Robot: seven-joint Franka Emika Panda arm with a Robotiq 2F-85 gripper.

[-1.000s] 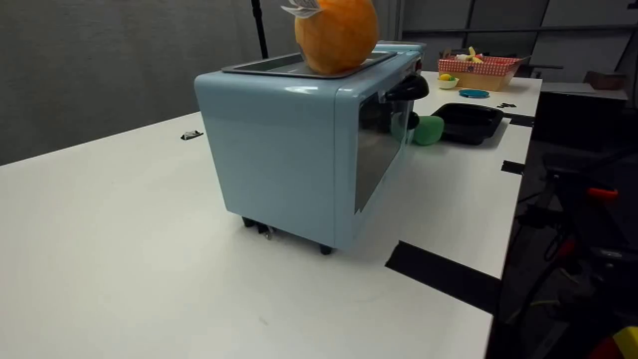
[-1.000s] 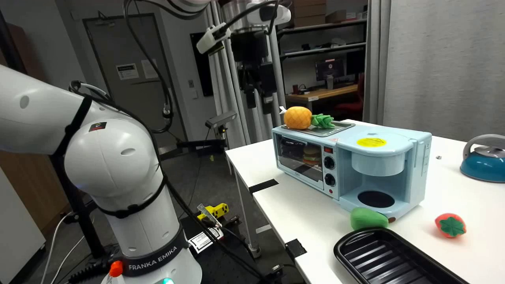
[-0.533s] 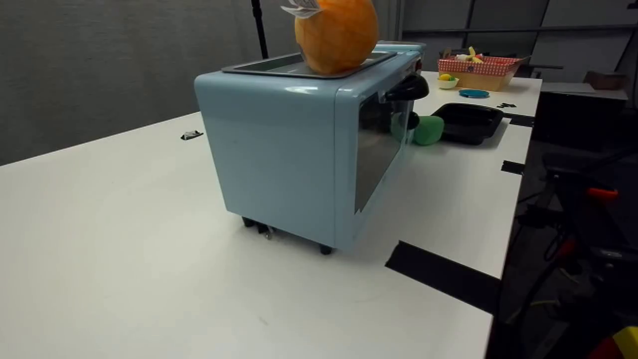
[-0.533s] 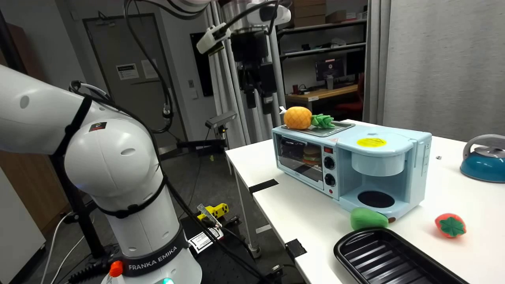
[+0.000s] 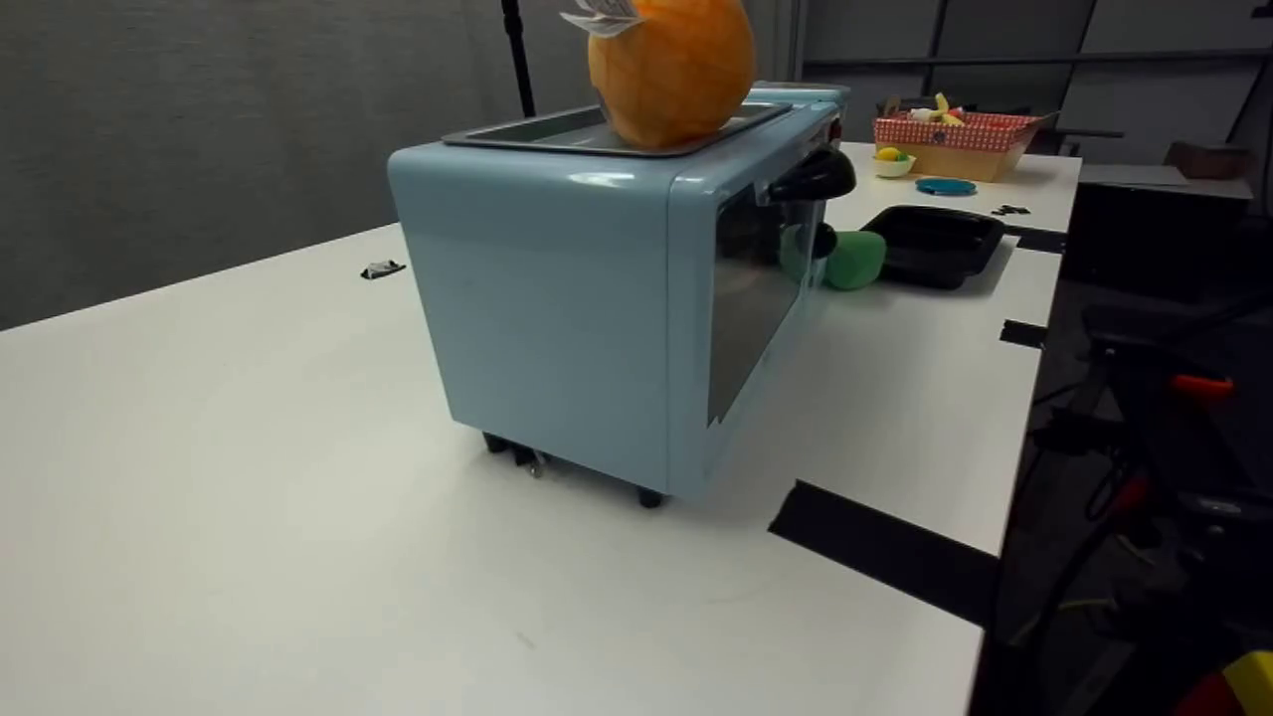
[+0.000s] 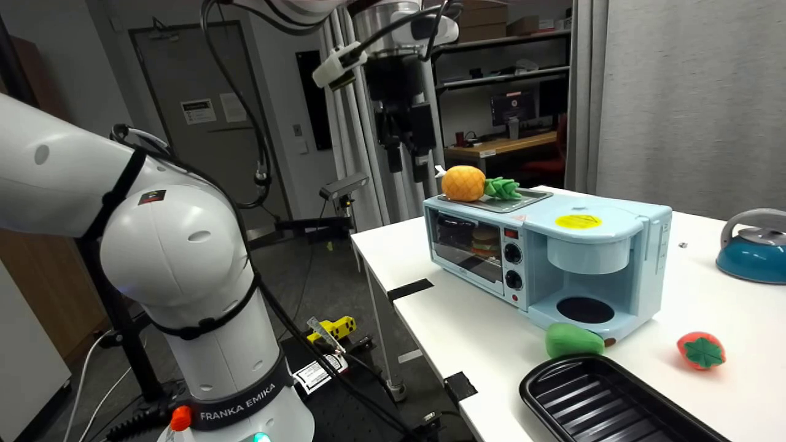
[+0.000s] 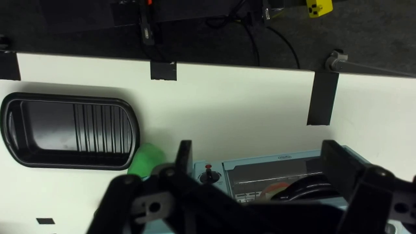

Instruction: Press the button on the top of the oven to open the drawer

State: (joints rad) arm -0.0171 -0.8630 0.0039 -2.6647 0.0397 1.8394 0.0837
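Gripper (image 6: 408, 167), black two-finger unit on a thick white robot arm (image 6: 178, 245), is released: fingers (image 7: 339, 165) spread wide in the wrist view. In an exterior view it hangs at upper middle of frame, pointing down, apart from the large pale-blue boxy toaster oven (image 6: 537, 264) with rounded corners. Oven stands on a white table (image 6: 442, 313), right of centre there; bottom centre in the wrist view, partly hidden by the gripper. Dark glass front (image 6: 451, 245) is upright, burger-like toy (image 6: 485, 242) behind it, two round black knobs (image 6: 513, 253) beside it. Orange plush pineapple (image 6: 465, 183) with green leaves lies on a flat grey tray (image 6: 531, 197) on the oven top, left end; round yellow sticker (image 6: 578, 221) on the top, right end. Lower right: black ribbed rectangular pan (image 6: 605, 399), with a rounded green plush (image 6: 574, 341) just beside it, near the oven; contact with either, can't tell. Red plush strawberry (image 6: 701, 351) with green leaf at right, teal kettle (image 6: 754, 258) with grey handle at right edge. Tan basket (image 5: 960, 162) with red checked cloth in an exterior view, upper right.
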